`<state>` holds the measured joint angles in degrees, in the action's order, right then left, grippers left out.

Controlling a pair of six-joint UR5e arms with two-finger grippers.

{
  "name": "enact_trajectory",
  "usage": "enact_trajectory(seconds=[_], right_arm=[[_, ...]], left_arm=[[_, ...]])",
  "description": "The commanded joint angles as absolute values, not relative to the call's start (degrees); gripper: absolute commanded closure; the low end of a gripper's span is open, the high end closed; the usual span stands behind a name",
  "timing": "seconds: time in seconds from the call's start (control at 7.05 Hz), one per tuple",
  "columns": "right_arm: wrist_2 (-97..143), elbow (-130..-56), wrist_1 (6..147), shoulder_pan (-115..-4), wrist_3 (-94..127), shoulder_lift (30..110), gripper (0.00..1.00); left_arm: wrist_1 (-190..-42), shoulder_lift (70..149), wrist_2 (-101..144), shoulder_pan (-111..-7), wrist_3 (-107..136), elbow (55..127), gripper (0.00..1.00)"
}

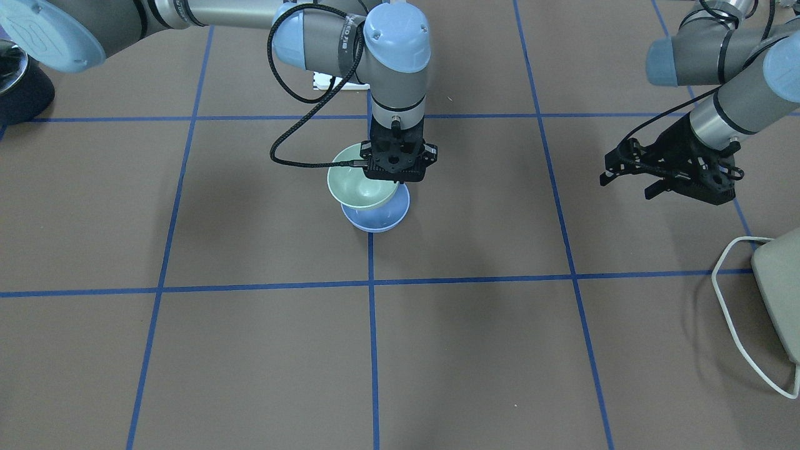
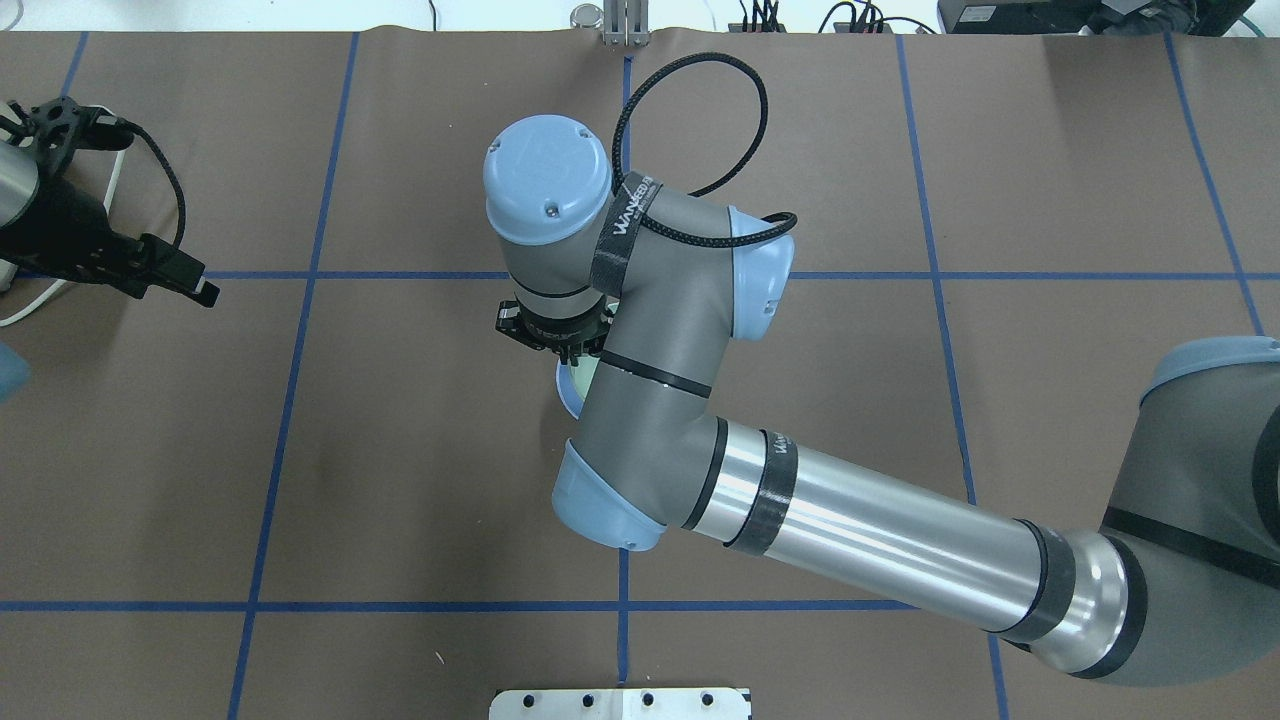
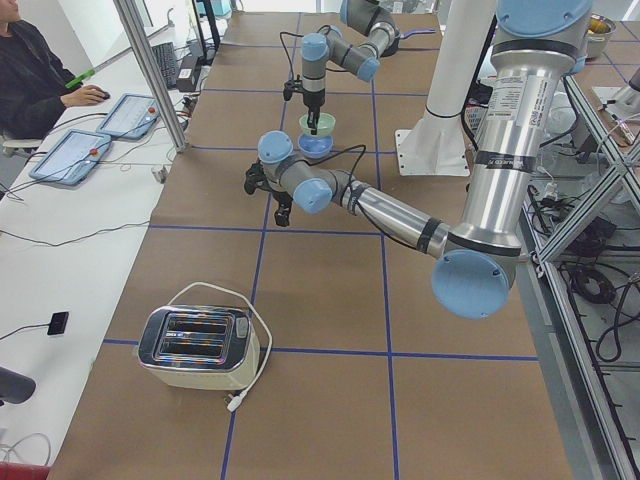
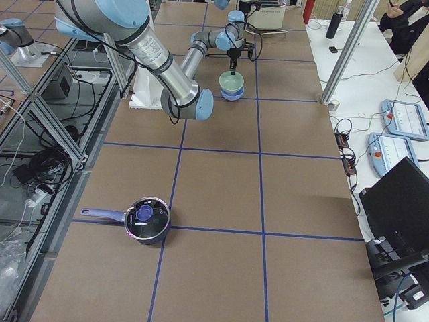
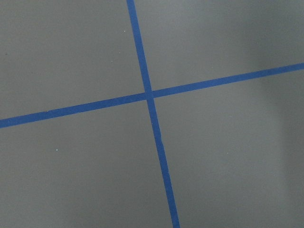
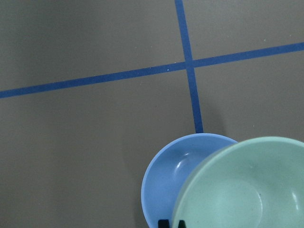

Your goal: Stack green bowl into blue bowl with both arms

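blue bowl half hidden beneath green bowl, right pincer tips obscured

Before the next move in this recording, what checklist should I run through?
1. Right claw shut on green bowl rim: ok.
2. Green bowl over blue bowl: ok.
3. Bowls centred on each other: not ok, green sits offset.
4. Green bowl touching blue bowl: cannot tell.
5. Left claw open, apart from both bowls: ok.
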<state>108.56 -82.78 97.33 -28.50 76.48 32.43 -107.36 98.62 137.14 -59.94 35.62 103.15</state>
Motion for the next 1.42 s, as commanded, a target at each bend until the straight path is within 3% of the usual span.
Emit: enact_trajectory(seconds=[0.0, 1.28], right_arm=[[107.49, -81.13, 97.29, -27.77, 75.68, 31.9, 1.0], [106.35, -78.58, 94.49, -27.86, 74.18, 31.9, 1.0]], left_arm=[[-108.28, 97.65, 137.11, -59.94, 35.6, 103.18, 0.03], [-108.98, 97.03, 137.11, -59.94, 35.6, 103.18, 0.03]])
